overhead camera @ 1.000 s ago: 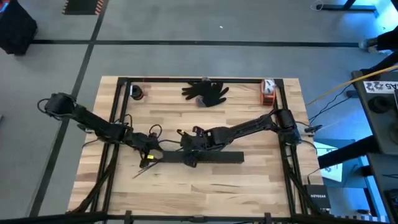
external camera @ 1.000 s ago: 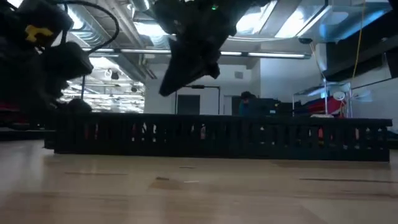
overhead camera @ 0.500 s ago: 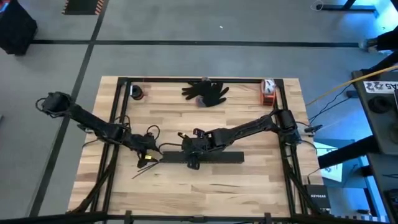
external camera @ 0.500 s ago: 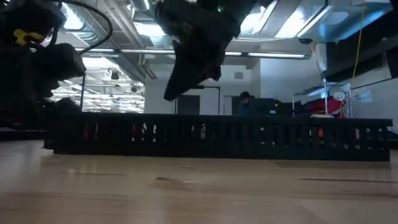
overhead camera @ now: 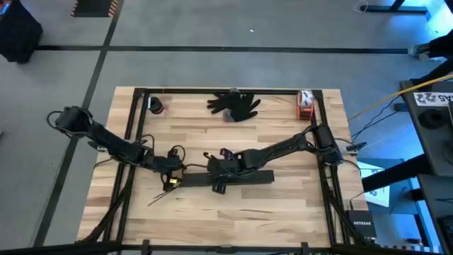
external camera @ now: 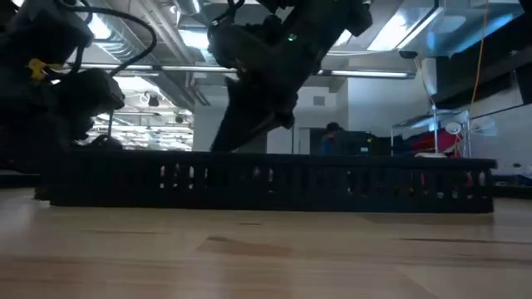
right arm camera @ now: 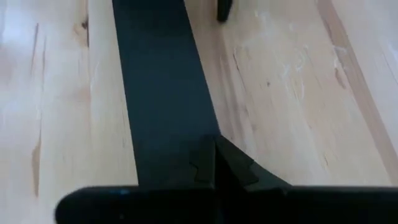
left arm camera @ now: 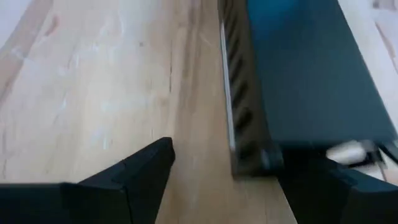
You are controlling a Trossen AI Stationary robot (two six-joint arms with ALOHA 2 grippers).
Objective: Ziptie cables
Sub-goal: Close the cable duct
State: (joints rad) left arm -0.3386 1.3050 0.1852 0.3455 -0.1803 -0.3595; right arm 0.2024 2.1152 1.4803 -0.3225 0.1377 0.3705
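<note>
Right gripper [overhead camera: 221, 183] w/ fingers pressed together on long black slotted plastic duct [overhead camera: 244, 178] mid-table. Left gripper [overhead camera: 172, 181], fingers spread, at duct's left end. Thin cables [overhead camera: 159, 196] lie just beside it.

The long black slotted bar [overhead camera: 226, 179] has slid toward the left arm's side of the tabletop [overhead camera: 283, 212]; seen from table height, both its ends [external camera: 50, 178] now sit further to that side than a second ago. The right pincer [overhead camera: 218, 185] has come down from above the bar and now appears to press on it, fingers [right arm camera: 214, 165] closed together. The left pincer [overhead camera: 172, 181] has shifted slightly, meeting the bar's near end [left arm camera: 249, 155].
</note>
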